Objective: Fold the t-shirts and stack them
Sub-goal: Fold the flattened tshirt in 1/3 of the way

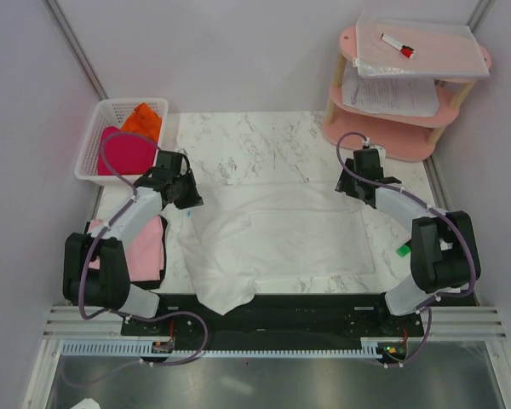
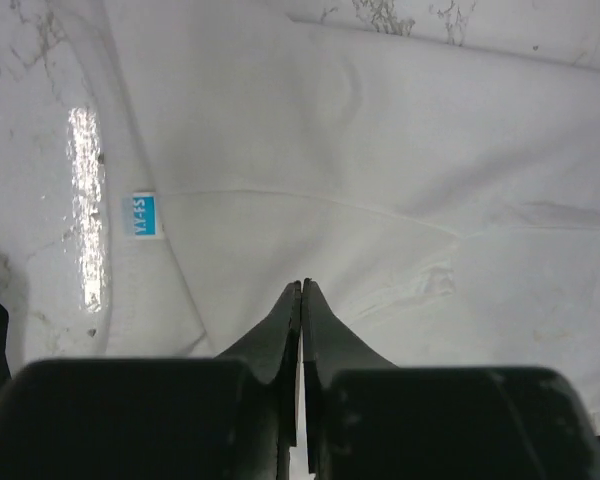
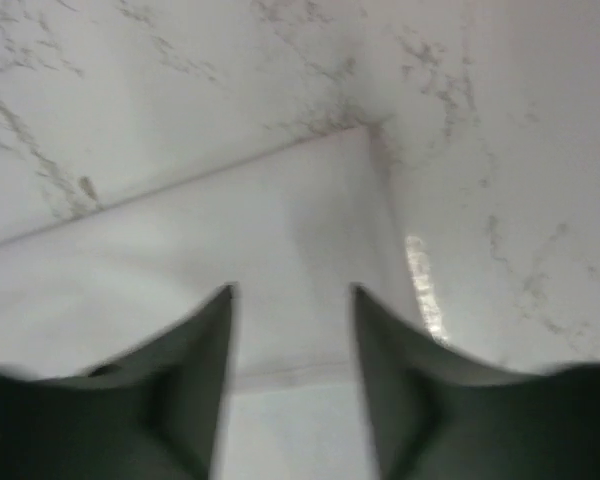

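A white t-shirt [image 1: 272, 239] lies spread on the marble table, its lower left part hanging over the near edge. My left gripper [image 1: 190, 200] hovers over its left end. In the left wrist view the jaws [image 2: 302, 284] are shut with no cloth between them, just right of the collar's blue label [image 2: 145, 214]. My right gripper [image 1: 351, 186] is above the shirt's far right corner [image 3: 365, 135], open [image 3: 292, 290], with the cloth's edge below it. A folded pale pink t-shirt [image 1: 145, 247] lies beside the left arm. Magenta [image 1: 123, 153] and orange [image 1: 143, 119] t-shirts sit in the basket.
A white lattice basket [image 1: 92, 136] stands at the back left. A pink tiered shelf [image 1: 383, 141] at the back right carries paper sheets [image 1: 392, 94] and a red marker [image 1: 399, 45]. Walls close in both sides of the table.
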Controlling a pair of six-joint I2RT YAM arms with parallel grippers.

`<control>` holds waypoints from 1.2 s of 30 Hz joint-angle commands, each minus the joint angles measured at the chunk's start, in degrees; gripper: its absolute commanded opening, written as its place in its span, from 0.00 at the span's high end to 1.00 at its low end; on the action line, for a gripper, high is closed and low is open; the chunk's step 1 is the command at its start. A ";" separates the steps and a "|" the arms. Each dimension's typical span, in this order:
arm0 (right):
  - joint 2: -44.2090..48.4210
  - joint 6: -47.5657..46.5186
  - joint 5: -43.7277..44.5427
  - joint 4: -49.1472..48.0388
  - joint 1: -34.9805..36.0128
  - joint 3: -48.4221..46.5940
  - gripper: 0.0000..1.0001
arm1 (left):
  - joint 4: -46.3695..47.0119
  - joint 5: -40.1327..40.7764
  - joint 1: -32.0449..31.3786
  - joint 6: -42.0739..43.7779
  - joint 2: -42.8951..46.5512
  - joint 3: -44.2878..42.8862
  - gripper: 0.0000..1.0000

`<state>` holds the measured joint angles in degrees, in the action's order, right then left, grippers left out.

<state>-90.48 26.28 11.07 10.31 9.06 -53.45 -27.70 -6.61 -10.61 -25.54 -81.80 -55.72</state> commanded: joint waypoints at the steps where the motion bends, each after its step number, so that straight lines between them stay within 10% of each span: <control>1: -3.90 -1.94 0.17 -0.99 4.47 -6.04 1.00 | 2.92 -0.86 -0.37 4.35 -9.32 -6.58 0.98; 24: -28.61 -0.79 4.31 5.43 7.82 -24.66 1.00 | -5.16 2.83 -0.55 4.88 -36.04 -28.73 0.98; 36: -40.83 -1.93 7.47 7.45 7.46 -43.13 1.00 | -16.24 8.10 -0.11 6.38 -55.21 -63.60 0.98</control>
<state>-126.61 25.19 16.84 14.37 16.69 -92.05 -39.88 -1.48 -10.98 -21.54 -133.03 -109.73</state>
